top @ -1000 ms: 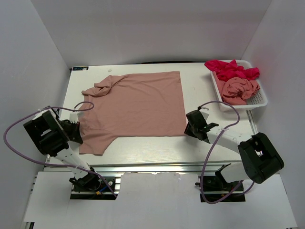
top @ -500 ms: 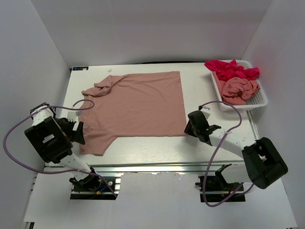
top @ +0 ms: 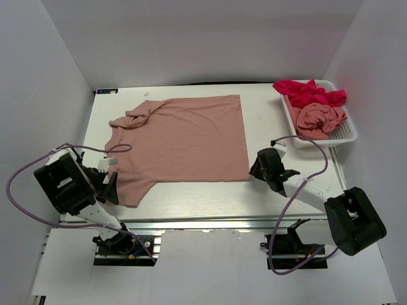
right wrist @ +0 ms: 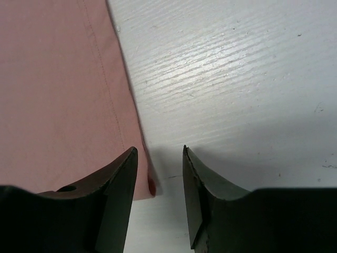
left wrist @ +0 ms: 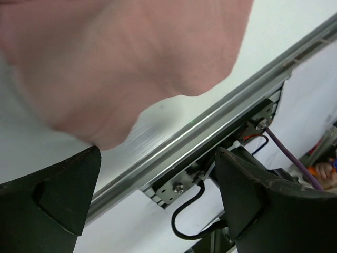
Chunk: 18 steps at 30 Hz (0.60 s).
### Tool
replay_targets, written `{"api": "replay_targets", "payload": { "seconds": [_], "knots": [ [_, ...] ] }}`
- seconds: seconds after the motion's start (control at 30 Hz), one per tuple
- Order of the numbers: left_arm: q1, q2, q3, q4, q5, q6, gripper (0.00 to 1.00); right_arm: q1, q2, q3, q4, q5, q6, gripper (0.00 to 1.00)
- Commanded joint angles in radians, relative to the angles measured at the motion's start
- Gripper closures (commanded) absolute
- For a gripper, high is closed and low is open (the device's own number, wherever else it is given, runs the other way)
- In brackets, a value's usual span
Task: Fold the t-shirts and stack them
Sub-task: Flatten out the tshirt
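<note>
A dusty salmon-pink t-shirt point(top: 181, 140) lies spread flat on the white table point(top: 280, 121), its collar end bunched at the far left. My left gripper point(top: 113, 187) sits at the near left sleeve point(top: 130, 190), wide open. In the left wrist view the blurred sleeve point(left wrist: 121, 63) hangs above the gap of that left gripper point(left wrist: 158, 174), and nothing lies between the fingers point(left wrist: 58, 195). My right gripper point(top: 257, 166) is at the shirt's near right corner. It stands open, and in the right wrist view this right gripper point(right wrist: 159, 153) straddles the hem corner point(right wrist: 148, 182) without pinching it.
A white mesh basket point(top: 348, 136) stands at the back right, holding a crumpled magenta-red shirt point(top: 308, 92) and a crumpled pink shirt point(top: 320, 117). The table's metal front rail point(left wrist: 210, 126) runs just below the left gripper. White walls enclose the table.
My left gripper has opened wide, let go of the sleeve and shifted toward the near edge. The right gripper has edged slightly right at the shirt's corner.
</note>
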Motion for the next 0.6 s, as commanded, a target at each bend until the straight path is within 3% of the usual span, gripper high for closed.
{"api": "replay_targets", "payload": {
  "seconds": [0.0, 0.37, 0.57],
  "knots": [
    [-0.017, -0.012, -0.027, -0.072, 0.024, 0.031, 0.02, -0.003, 0.013, -0.012, 0.065, -0.009, -0.014, 0.55],
    [-0.073, 0.056, -0.076, 0.000, 0.113, 0.017, 0.04, -0.003, 0.017, -0.003, 0.064, 0.000, -0.019, 0.55],
    [-0.104, 0.068, -0.116, 0.111, 0.067, -0.050, 0.05, -0.002, -0.007, 0.014, 0.035, 0.021, -0.021, 0.55]
  ]
}}
